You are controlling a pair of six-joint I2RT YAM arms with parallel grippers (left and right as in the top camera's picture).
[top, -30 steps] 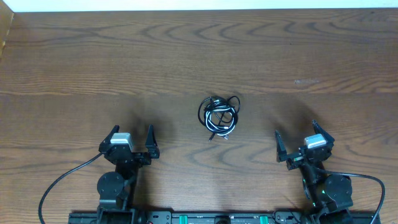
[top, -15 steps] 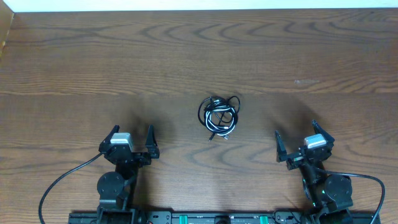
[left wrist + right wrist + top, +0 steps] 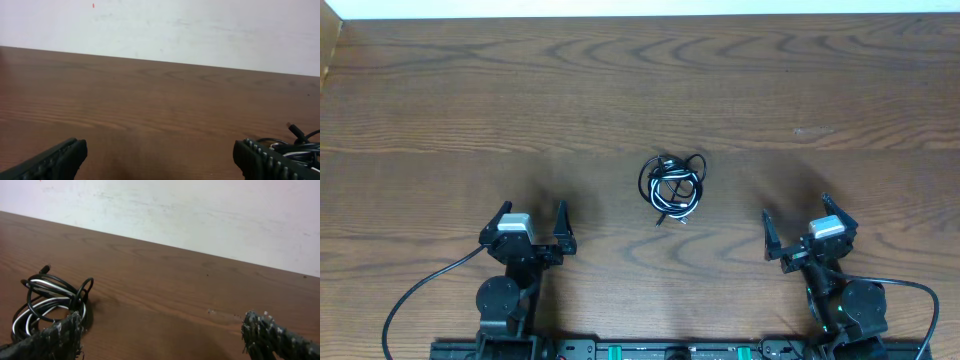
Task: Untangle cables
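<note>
Nothing moved — thin black-white cables point(image 3: 672, 186) coiled on grained wood table point(image 3: 470, 100).

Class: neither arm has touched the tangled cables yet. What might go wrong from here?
1. The white cable and black cable lie wound in one small coil; jaws closing on it may pinch both strands and tighten the tangle.
2. The coil lies loose on the smooth table, so a one-sided pull may just drag it along.
</note>
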